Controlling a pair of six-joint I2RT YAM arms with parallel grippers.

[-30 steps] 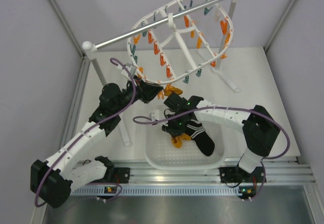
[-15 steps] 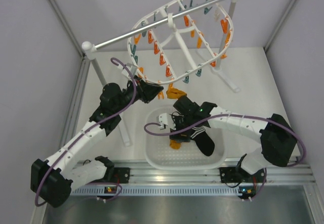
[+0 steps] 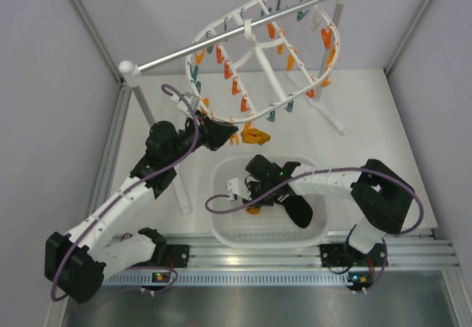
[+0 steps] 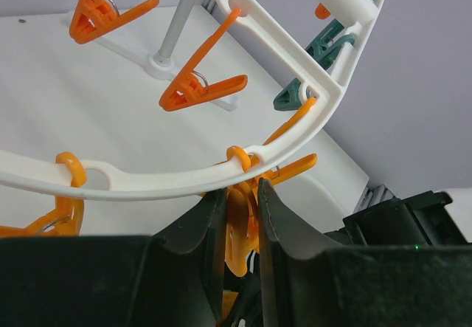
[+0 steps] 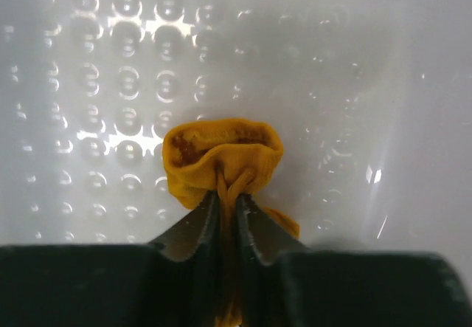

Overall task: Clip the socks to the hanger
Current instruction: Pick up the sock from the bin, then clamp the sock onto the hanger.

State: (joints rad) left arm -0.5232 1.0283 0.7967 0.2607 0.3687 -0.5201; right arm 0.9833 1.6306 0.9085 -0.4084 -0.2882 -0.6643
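The white oval hanger (image 3: 254, 46) hangs tilted from the silver rod, with orange and teal clothespins dangling. My left gripper (image 3: 230, 136) sits at the hanger's lower rim (image 4: 147, 187), shut on an orange clothespin (image 4: 242, 220) that hangs from a ring there. My right gripper (image 3: 253, 203) is down in the white basket, shut on a mustard-orange sock (image 5: 221, 161), whose cuff bunches out past the fingertips. That sock shows as an orange patch in the top view (image 3: 253, 209). A black sock (image 3: 299, 210) lies in the basket to the right of the gripper.
The white perforated basket (image 3: 221, 227) stands at the near middle. The silver rod (image 3: 184, 54) rests on white posts, whose feet (image 3: 332, 116) spread over the table. Grey walls close both sides. Purple cables loop off both arms.
My right gripper has dropped lower, covering more of the black striped sock. My left gripper has stayed at the hanger's rim.
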